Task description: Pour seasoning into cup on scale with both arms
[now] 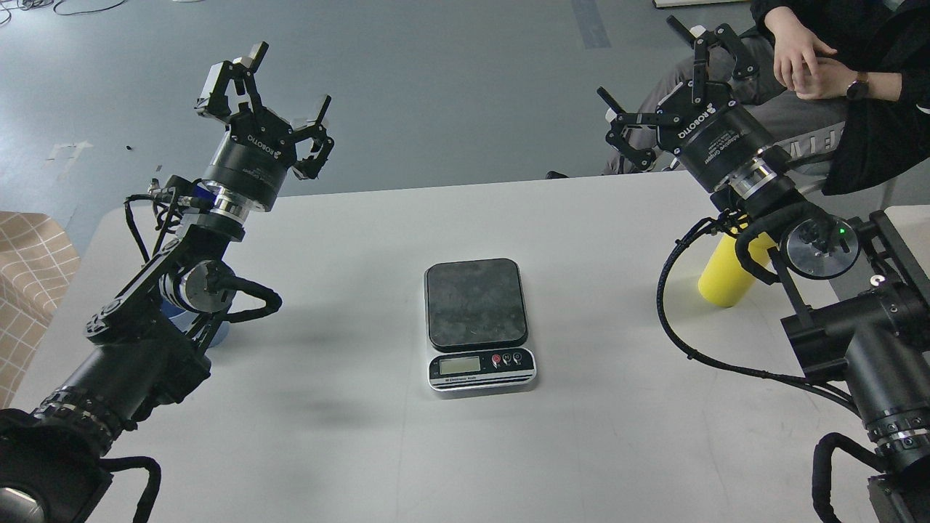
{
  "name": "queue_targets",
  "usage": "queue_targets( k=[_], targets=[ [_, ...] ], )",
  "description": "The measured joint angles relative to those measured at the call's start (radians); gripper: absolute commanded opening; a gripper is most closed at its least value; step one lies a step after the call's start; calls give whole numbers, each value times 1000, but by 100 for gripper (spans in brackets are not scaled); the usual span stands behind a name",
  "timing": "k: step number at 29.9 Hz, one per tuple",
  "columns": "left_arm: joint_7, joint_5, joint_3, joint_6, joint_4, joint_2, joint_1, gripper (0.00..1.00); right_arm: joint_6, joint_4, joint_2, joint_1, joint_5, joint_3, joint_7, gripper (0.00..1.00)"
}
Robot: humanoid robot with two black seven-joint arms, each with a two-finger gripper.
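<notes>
The scale lies in the middle of the white table, its dark platform bare. The yellow seasoning bottle stands at the right, its top hidden behind my right arm. Only a sliver of the blue cup shows at the left, behind my left arm. My left gripper is open and empty, raised above the table's far left. My right gripper is open and empty, raised above the table's far right edge.
A seated person in dark clothes is beyond the table at the far right, hands together close to my right gripper. A tan checked item lies off the table's left edge. Grey floor lies beyond.
</notes>
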Motion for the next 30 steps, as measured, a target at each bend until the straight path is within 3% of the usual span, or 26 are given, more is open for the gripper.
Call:
queue_targets(
  k=[30],
  targets=[
    [0, -1, -1, 0, -2, 0, -14, 98, 0, 4, 3, -5, 0, 0, 0, 100]
  ],
)
